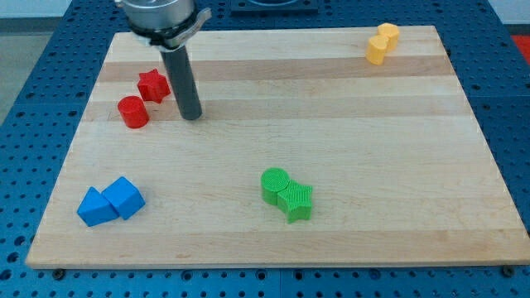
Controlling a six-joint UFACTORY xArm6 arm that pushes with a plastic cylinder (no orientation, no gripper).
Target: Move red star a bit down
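**A:** Where is your target? The small red plastic star block (pixel 153 85) lies at the far left of the pale wooden worktop (pixel 348 141), just beside a red plastic cylinder block (pixel 132 112) that sits nearer and slightly left of it. I cannot tell whether those 2 touch.

**B:** And my tip?

**A:** Your tip (pixel 191 117) is down on the worktop just right of the star and a little nearer than it, apart from both red blocks. The dark rod rises straight up from there to the metal mount at the far edge of the view. There is no end effector to open or close here, only the bare rod, holding nothing.

**B:** How will the star handle?

**A:** Judging by its look, it is light, rigid and slides easily on the smooth wood. You cannot grip it; you push it. Its points will likely make it spin if you strike off-centre, so meet its far face squarely.

**B:** So I am on the wrong side?

**A:** Yes, you probably need to go round to its far side first, then nudge briefly toward the near edge. Mind the cylinder: it stands close to that path and may be shoved along.
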